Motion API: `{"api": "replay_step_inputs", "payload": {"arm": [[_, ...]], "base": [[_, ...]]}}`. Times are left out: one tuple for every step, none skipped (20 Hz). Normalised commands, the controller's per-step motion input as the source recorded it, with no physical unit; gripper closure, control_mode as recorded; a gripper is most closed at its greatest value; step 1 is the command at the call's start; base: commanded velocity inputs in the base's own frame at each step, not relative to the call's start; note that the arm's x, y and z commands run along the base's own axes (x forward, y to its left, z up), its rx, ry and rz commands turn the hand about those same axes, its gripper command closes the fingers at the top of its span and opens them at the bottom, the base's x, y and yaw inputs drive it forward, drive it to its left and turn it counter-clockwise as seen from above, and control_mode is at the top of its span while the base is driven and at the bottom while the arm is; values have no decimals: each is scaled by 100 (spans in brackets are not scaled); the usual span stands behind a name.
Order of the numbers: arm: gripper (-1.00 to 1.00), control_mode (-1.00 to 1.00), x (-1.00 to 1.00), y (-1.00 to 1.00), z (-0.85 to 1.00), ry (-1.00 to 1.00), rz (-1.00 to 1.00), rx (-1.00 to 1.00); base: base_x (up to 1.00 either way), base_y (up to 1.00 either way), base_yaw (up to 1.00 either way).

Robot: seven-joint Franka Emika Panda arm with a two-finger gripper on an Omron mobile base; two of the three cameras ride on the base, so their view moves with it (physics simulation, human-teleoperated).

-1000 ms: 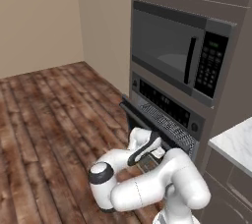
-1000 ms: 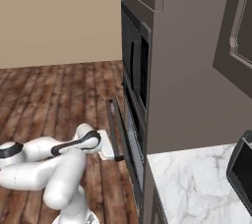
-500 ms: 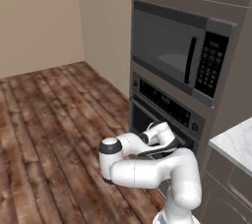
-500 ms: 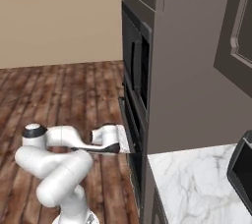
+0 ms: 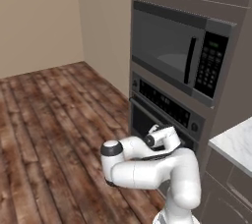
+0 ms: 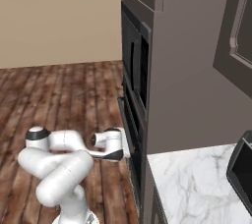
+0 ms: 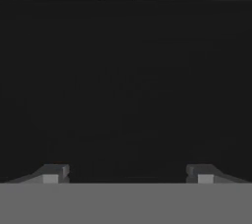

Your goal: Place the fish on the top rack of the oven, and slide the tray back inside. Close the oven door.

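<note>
The oven sits in the dark cabinet wall below a microwave. Its door stands upright against the front, shut or nearly so. My gripper is pressed flat against the door, and from the other side it sits right at the door's edge. In the hand view the door's black glass is very close, and the fingertips stand wide apart with nothing between them, so the gripper is open. The fish, the top rack and the tray are hidden.
The microwave hangs above the oven. A marble counter runs to the right, with a dark appliance at its far end. Open wooden floor lies to the left behind the arm.
The oven door has swung up from tilted open to upright against the oven. My hand followed it forward and up, staying pressed on the door.
</note>
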Motion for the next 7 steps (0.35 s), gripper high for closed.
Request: {"api": "replay_step_inputs", "payload": {"arm": [[-100, -100, 2, 13, -11, -25, -33, 0], [-100, -100, 9, 15, -8, -23, -31, 0], [-100, -100, 9, 12, -6, -17, -27, 0], [-100, -100, 0, 0, -2, 0, -12, 0], [-100, -100, 0, 0, 0, 0, 0, 0], [-100, -100, 0, 0, 0, 0, 0, 0], [-100, -100, 0, 0, 0, 0, 0, 0]], "base": [[0, 0, 0], [0, 0, 0], [0, 0, 0], [0, 0, 0], [0, 0, 0], [0, 0, 0], [0, 0, 0]]}}
